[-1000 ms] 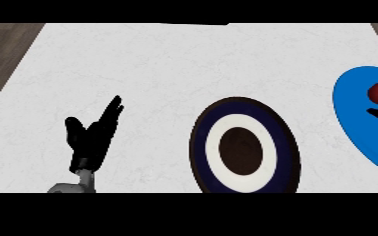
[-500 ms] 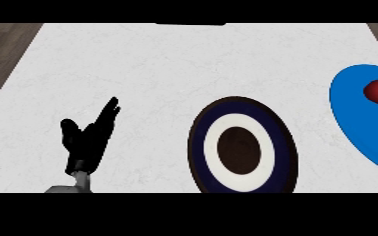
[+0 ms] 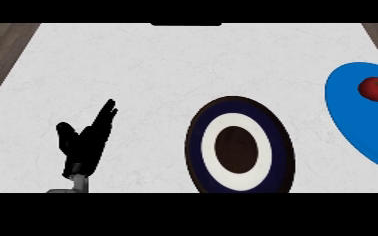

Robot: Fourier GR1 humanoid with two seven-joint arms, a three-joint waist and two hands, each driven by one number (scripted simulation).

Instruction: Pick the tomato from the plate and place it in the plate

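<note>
A red tomato (image 3: pixel 369 86) lies on a blue plate (image 3: pixel 351 110) cut off by the right edge of the head view. A second plate (image 3: pixel 275 145), dark blue with a white ring and a dark brown centre, sits on the counter at lower middle. My left hand (image 3: pixel 83 142) rests open at the lower left, fingers pointing up, far from both plates. My right hand does not show.
The white counter top (image 3: pixel 148 70) spreads between the hand and the plates. Wooden floor shows past its far left corner (image 3: pixel 13 42) and far right corner (image 3: pixel 370 28). A dark object (image 3: pixel 186 24) sits at the counter's back edge.
The view has shifted slightly, so the blue plate and tomato sit a bit further left in the picture. My left hand stays still.
</note>
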